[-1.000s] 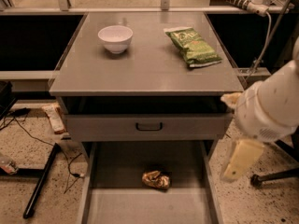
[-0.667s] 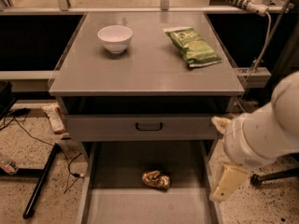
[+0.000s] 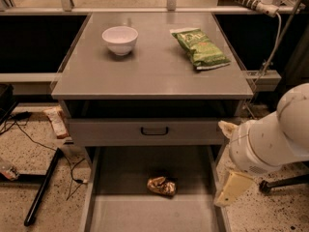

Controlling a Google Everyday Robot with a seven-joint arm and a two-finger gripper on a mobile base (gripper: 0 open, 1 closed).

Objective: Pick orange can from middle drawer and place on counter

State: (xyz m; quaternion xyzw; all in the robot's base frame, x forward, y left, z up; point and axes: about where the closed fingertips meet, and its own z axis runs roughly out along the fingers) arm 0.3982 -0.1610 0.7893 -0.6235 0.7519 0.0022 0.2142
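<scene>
The orange can (image 3: 162,186) lies dented on its side on the floor of the open middle drawer (image 3: 125,211), near the middle. My gripper (image 3: 223,162) hangs at the drawer's right wall, right of the can and above it, on the big white arm (image 3: 275,139). Its two cream fingers (image 3: 232,189) stand apart, open and empty. The counter (image 3: 149,71) spreads above the drawers.
A white bowl (image 3: 120,39) stands at the counter's back left and a green chip bag (image 3: 200,48) at its back right. A shut drawer front with a black handle (image 3: 154,131) sits above the open drawer. Cables and a black stand leg (image 3: 43,187) lie on the floor at left.
The arm has swung down and to the left, bringing the gripper from beside the cabinet to the right wall of the open drawer. The can has not moved.
</scene>
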